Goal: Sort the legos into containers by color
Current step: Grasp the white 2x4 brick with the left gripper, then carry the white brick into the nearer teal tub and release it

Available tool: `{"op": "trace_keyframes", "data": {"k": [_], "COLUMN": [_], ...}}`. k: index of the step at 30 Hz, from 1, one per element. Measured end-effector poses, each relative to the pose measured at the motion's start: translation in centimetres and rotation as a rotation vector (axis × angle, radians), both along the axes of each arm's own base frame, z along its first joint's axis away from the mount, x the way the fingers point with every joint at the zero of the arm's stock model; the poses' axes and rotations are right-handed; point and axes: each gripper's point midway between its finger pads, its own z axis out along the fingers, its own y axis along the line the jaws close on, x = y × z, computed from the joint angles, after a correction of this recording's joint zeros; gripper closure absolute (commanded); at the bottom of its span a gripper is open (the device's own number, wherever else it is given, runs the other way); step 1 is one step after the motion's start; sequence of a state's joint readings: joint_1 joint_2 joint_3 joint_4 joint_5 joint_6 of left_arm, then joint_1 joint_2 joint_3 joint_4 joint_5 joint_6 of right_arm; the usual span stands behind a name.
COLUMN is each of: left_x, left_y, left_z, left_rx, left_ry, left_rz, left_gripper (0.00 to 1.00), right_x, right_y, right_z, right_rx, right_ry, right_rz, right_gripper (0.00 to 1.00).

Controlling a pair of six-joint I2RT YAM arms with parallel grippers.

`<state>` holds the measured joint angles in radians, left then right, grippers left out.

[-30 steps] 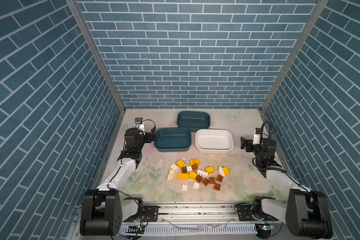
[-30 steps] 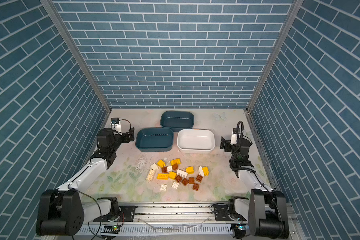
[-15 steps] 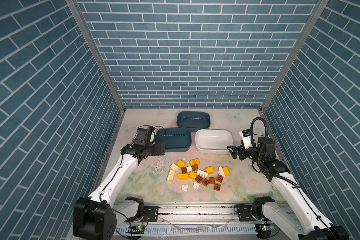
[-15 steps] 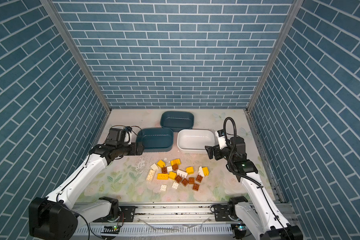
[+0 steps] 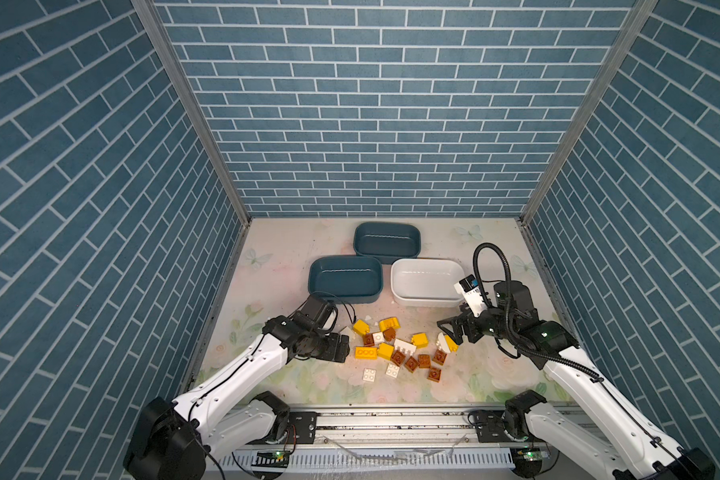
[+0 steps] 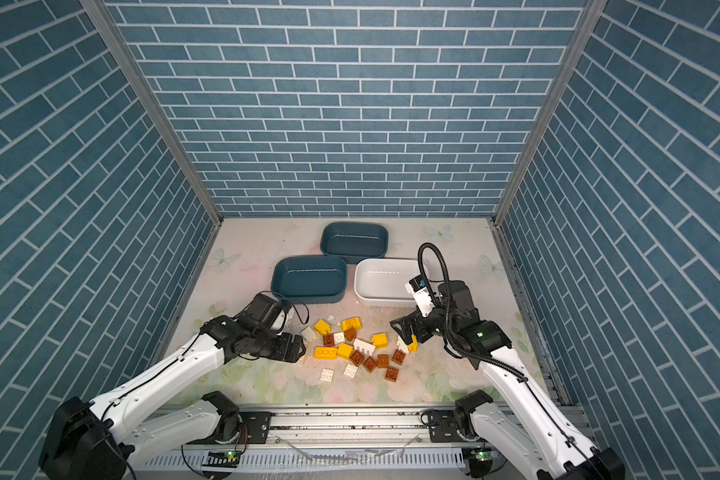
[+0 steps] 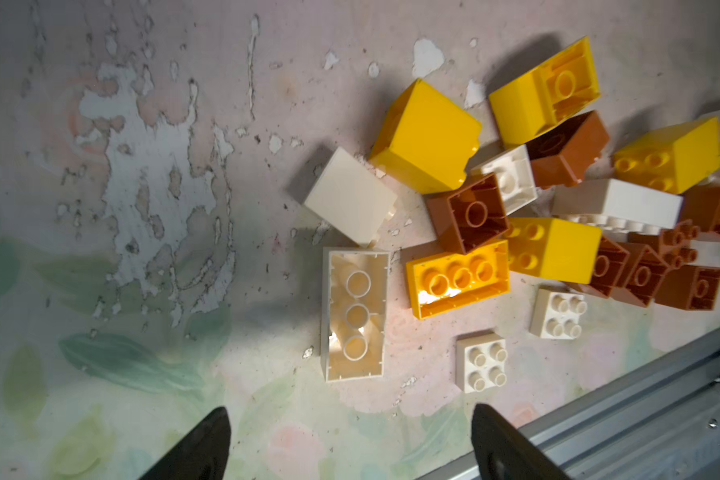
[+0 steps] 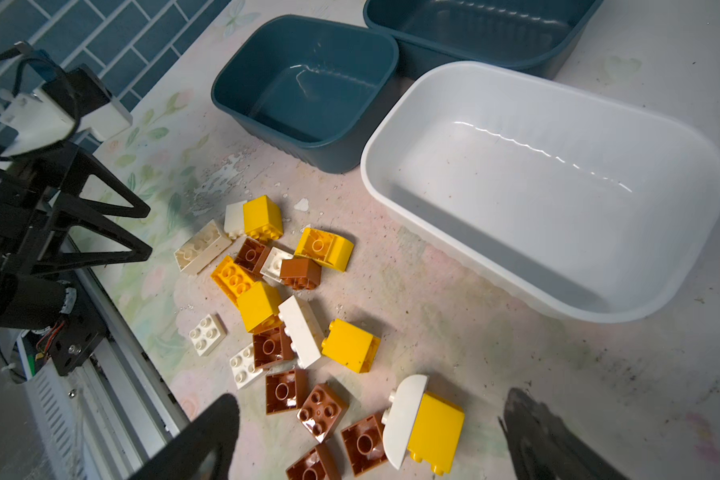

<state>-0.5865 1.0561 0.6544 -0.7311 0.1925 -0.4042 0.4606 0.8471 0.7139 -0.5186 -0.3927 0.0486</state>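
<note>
My left arm (image 5: 246, 365) reaches in from the front edge of the table (image 5: 283, 257), left gripper (image 7: 350, 440) low, jaws apart, empty. My right arm (image 5: 578, 374) mirrors it, right gripper (image 8: 371, 440) tilted downward, jaws spread wide.

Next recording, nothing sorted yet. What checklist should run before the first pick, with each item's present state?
1. Open, empty left gripper: ok.
2. Open, empty right gripper: ok.
3. Empty white tub, near teal tub, far teal tub: ok.
4. Free long sides on long white brick ahead of left gripper: ok.
5. Whether white curved piece is joined to yellow brick beside it: cannot tell.
</note>
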Motion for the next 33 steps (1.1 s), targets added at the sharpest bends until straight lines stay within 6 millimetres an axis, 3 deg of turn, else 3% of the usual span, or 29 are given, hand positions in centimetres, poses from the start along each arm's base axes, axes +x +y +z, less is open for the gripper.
{"op": "trace_keyframes", "data": {"k": [8, 16, 21, 23, 27, 33], "left_x": [0.9, 1.8, 1.9, 1.9, 2.1, 3.6], "left_y": [-1.0, -1.5, -1.7, -1.8, -1.8, -2.7], "left_z": [-2.9, -5.0, -5.9, -5.8, -4.8, 0.6], "left_rx": [0.112, 0.201, 0.232, 0.238, 0.247, 0.209], "left_ry": [-0.018, -0.042, -0.044, -0.05, -0.059, -0.126], "left_rz": [-0.03, -0.058, -0.071, -0.076, -0.075, -0.062], "left_gripper": [0.35, 0.43, 0.58, 0.64, 0.65, 0.65], "right_x": [-1.2, -1.8, -1.9, -1.9, -1.8, -1.7], "right_y": [-0.1, -0.9, -1.1, -1.2, -1.3, -1.4], "right_z": [-0.1, -0.2, -0.3, -0.3, -0.4, -0.5], "right_rx": [-0.041, -0.063, -0.069, -0.07, -0.076, -0.084], "right_ry": [0.031, 0.034, 0.039, 0.042, 0.043, 0.042], "right_rz": [0.014, -0.008, -0.023, -0.029, -0.036, -0.043], "right_gripper": [0.01, 0.01, 0.01, 0.01, 0.01, 0.01]}}
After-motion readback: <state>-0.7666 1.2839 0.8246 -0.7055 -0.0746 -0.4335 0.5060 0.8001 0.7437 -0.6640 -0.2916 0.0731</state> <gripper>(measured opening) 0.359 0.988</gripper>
